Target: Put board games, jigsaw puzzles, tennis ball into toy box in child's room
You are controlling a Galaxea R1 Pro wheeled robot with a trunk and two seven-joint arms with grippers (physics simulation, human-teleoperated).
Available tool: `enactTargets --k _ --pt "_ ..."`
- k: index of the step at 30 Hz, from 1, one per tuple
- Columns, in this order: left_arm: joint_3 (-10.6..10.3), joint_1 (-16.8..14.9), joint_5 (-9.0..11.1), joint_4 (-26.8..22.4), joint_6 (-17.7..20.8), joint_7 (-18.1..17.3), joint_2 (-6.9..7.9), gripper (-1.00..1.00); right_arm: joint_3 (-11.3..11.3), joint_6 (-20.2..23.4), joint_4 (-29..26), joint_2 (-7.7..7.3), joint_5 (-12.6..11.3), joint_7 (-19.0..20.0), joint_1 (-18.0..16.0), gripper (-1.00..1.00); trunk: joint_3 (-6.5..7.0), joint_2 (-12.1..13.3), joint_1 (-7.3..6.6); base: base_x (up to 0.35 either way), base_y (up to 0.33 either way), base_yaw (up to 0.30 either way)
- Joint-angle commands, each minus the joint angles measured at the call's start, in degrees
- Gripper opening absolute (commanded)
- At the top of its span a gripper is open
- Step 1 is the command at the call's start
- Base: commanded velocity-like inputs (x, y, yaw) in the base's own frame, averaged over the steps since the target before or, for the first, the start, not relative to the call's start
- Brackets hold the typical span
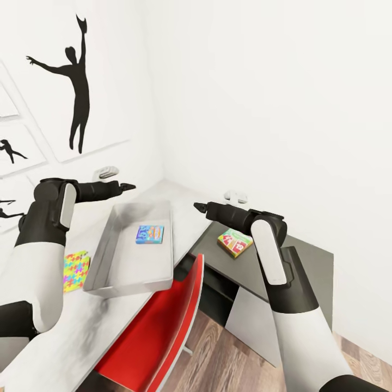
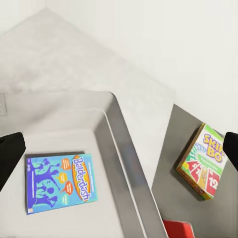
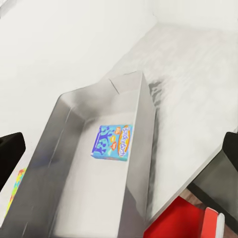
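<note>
1. The left gripper [image 1: 129, 187] hangs in the air above the far end of the toy box [image 1: 109, 245], touching nothing. In the left wrist view its dark fingertips [image 2: 10, 153] sit at opposite edges of the frame, so the claw is spread wide and empty.
2. The right gripper [image 1: 199, 207] hovers over the table [image 1: 179, 204] near the corner where the pale top meets the dark cabinet top [image 1: 310, 256], just off the box's right wall. In the right wrist view its fingertips [image 3: 11, 148] also stand far apart, with nothing between them.
3. The toy box rests on the pale tabletop, long side running away from the robot, its near end close to the front edge.
4. Inside it, the blue board game [image 1: 149, 234] lies flat on the floor of the box, toward the far half and nearer the right wall.
5. The yellow-green board game [image 1: 234, 242] lies flat on the dark cabinet top, near the edge that adjoins the pale top, well apart from the box.
6. One jigsaw puzzle [image 1: 75, 270] lies flat on the pale top just beside the box's left wall.
7. A red chair [image 1: 163, 332] stands at the table's front edge, below the box's near end.
8. Black silhouette posters [image 1: 76, 81] hang on the white wall to the left.
</note>
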Motion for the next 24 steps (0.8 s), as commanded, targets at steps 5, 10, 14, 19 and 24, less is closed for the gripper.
enactTargets --k 5,10,14,19,24 --pt "0.5 0.7 0.4 -0.3 0.7 0.1 0.03 1.0 0.0 0.2 0.0 -0.04 -0.6 -0.6 -0.1 1.0 0.36 -0.1 0.04 0.0 0.0 0.0" --pt "0.7 2.1 0.4 -1.4 0.7 0.1 0.08 1.0 0.0 0.2 0.0 -0.04 -0.6 -0.6 -0.1 1.0 0.83 -0.1 0.04 0.0 0.0 0.0" --pt "0.7 3.9 0.3 -4.6 0.7 0.1 0.03 1.0 0.0 0.2 0.0 -0.04 -0.6 -0.6 -0.1 1.0 1.2 -0.1 0.04 0.0 0.0 0.0" --pt "0.7 5.6 0.3 -7.8 0.7 0.1 -0.06 1.0 0.0 0.2 0.0 -0.04 -0.6 -0.7 -0.1 1.0 1.67 -0.1 0.04 0.0 0.0 0.0" --pt "0.7 6.1 0.3 -8.8 0.7 0.1 -0.08 1.0 0.0 0.2 0.0 -0.03 -0.6 -0.7 -0.1 1.0 2.14 -0.1 0.04 -0.007 0.0 0.0"
